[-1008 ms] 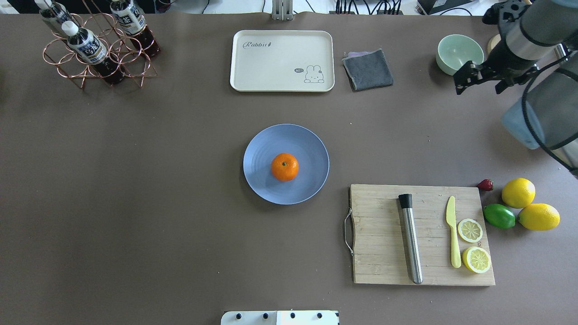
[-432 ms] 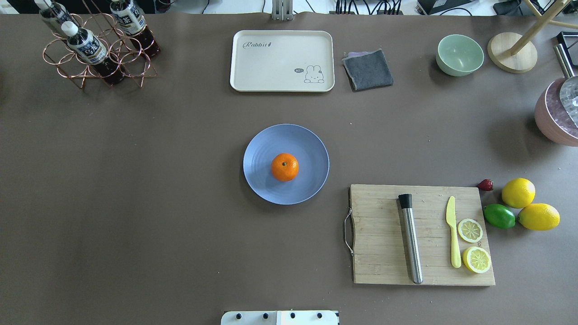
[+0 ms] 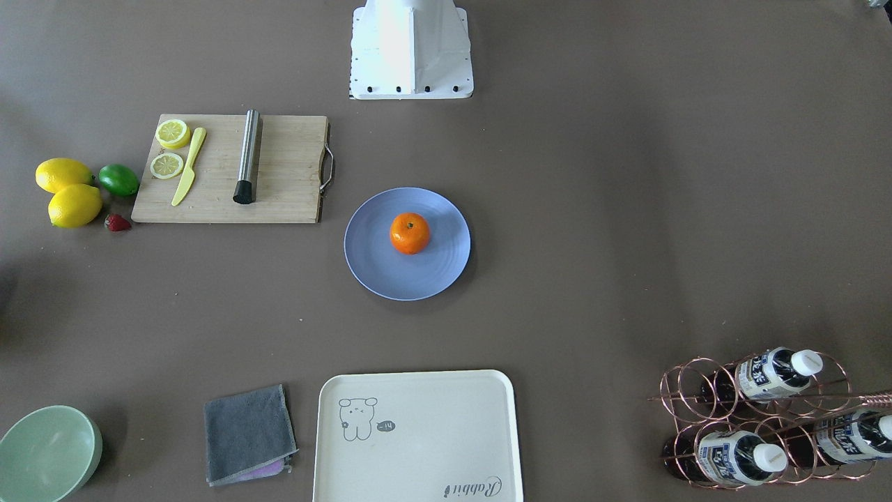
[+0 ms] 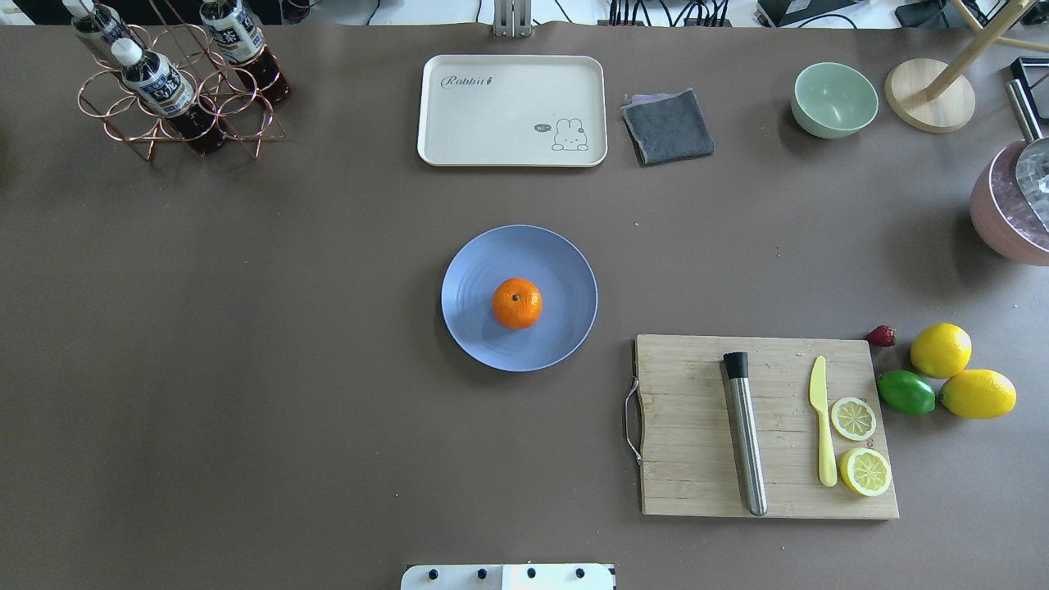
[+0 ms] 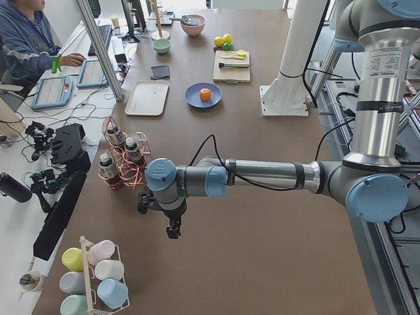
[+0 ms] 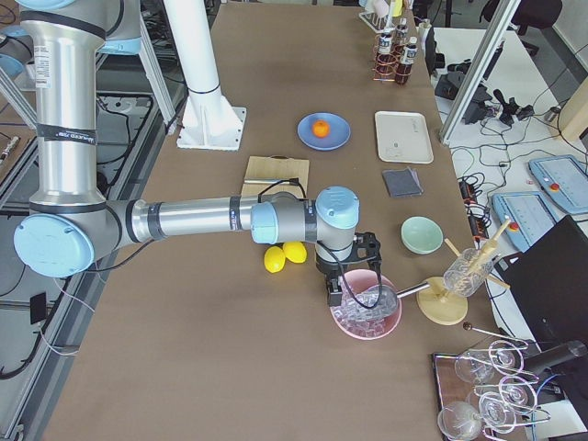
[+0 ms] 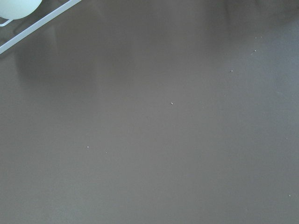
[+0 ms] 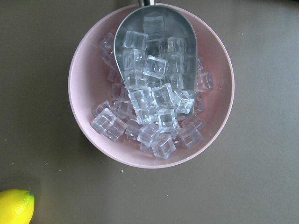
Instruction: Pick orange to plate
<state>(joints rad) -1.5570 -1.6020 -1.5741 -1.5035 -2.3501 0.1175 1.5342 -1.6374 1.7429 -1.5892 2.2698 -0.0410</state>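
The orange point(image 4: 516, 302) rests near the middle of the pale blue plate point(image 4: 554, 262), stem dot up; the front-facing view shows the same orange point(image 3: 410, 233) on the plate point(image 3: 376, 261). Nothing touches either one. My left gripper point(image 5: 172, 230) appears only in the left side view, hanging over bare table far from the plate, near the bottle rack. My right gripper point(image 6: 342, 296) appears in the right side view, above a pink bowl of ice cubes point(image 8: 149, 88). Whether either gripper is open or shut cannot be told.
A cutting board point(image 4: 697, 459) with a steel tube, a yellow knife and lemon slices lies right of the plate. Lemons point(image 4: 941, 350), a lime point(image 4: 905, 392) and a strawberry sit beyond it. A cream tray point(image 4: 512, 111), grey cloth, green bowl point(image 4: 834, 98) and bottle rack point(image 4: 176, 82) line the far edge.
One second ago my right arm was over the table's far right corner in the overhead view; it has since left that view. The orange and plate have not moved.
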